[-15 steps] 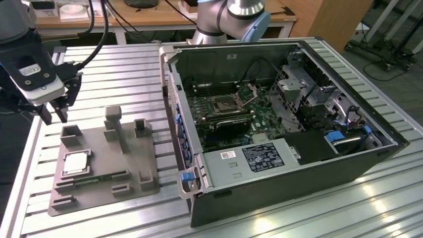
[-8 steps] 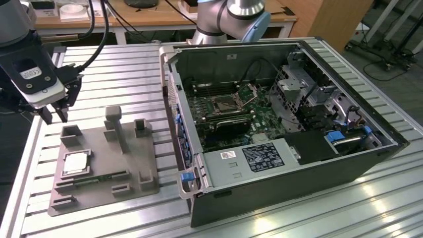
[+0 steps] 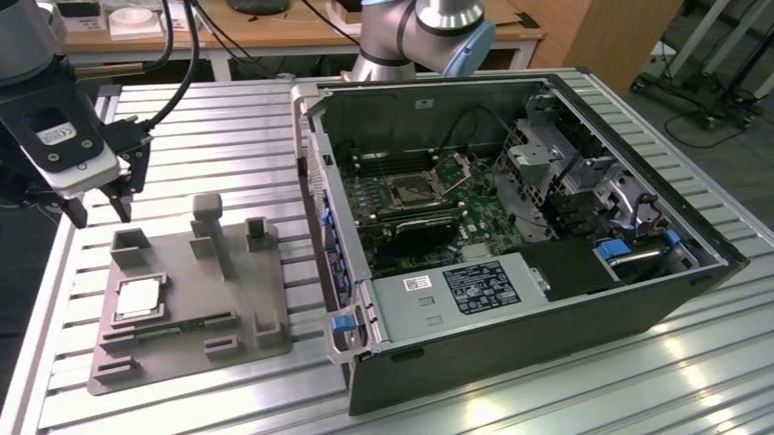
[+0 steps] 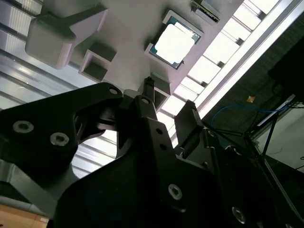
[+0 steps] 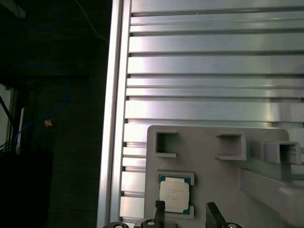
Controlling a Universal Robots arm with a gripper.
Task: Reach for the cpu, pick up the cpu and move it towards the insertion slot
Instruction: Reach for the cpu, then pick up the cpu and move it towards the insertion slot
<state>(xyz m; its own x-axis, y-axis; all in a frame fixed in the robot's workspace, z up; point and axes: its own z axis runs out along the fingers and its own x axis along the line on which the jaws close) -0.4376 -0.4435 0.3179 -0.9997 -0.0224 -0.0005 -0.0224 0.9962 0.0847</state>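
The gripper (image 4: 168, 99) hangs over the grey tray (image 4: 128, 23). Its two black fingers (image 4: 151, 118) are spread apart and hold nothing. The cpu (image 4: 174, 43) lies flat in a square recess ahead of the jaws, beyond the fingertips and clear of them, its metal top glaring bright. A small pocket (image 4: 160, 91) sits just beside one fingertip, between the jaws and the cpu. Off to one side of the jaws are a square pocket (image 4: 96, 65) and a blocky post (image 4: 52, 40). Past the cpu lies a thin strip (image 4: 205, 12). On the jaws' other side run the table's slats (image 4: 223, 47), and a blue cable (image 4: 237, 110) shows beyond the table edge.
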